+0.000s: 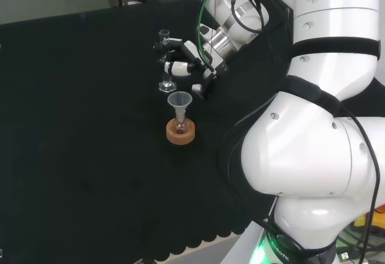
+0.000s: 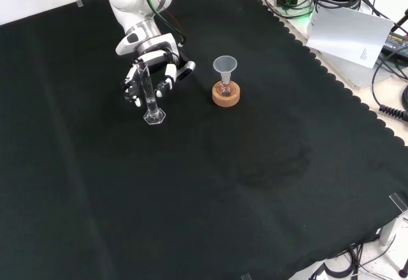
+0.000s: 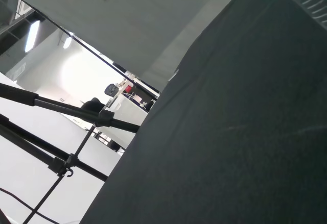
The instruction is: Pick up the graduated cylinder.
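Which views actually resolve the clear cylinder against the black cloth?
Front view: graduated cylinder reads by edge glints, hexagonal foot clear, beside the hand. Head view: fainter, mostly rim and foot of the cylinder. Wrist view: bright background room, cloth flat dark.

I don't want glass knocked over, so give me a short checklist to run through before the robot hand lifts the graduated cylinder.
1. Clear glass graduated cylinder upright on its hexagonal base on the black cloth: ok.
2. Black and white robot hand at the cylinder's upper part, fingers curled beside the tube: ok.
3. Fingers actually closed on the tube: cannot tell; the views do not settle contact.
4. Base off the cloth: not ok, it rests there in the front view.
5. Small glass flask with a clear funnel on the cork ring stand stands apart from the cylinder, to its right in the front view: ok.
6. Cylinder's contents: cannot tell.
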Motion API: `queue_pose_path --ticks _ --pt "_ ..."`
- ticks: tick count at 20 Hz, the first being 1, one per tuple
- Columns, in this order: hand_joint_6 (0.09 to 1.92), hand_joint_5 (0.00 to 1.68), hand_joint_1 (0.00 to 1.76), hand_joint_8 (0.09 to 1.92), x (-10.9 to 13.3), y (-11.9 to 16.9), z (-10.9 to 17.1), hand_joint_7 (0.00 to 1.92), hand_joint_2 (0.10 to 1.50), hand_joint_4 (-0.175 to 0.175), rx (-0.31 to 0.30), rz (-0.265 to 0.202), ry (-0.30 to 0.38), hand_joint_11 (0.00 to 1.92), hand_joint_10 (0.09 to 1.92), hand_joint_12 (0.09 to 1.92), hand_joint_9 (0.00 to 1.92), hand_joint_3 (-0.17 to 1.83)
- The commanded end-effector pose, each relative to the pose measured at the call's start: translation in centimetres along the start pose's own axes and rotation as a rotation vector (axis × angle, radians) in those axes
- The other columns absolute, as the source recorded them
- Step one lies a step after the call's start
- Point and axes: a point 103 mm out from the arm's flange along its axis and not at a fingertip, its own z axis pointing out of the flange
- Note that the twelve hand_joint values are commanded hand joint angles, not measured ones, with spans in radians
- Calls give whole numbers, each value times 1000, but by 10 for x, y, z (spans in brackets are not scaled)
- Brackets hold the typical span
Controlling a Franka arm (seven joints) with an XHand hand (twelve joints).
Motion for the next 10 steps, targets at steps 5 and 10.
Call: queue_pose_path --ticks 5,10 --pt "595 659 1009 581 0 0 -1 783 885 -30 -11 3 -7 990 243 957 1122 534" --pt "1084 840 1084 541 3 0 -6 994 1112 -91 -10 24 -81 1175 175 854 1255 152"
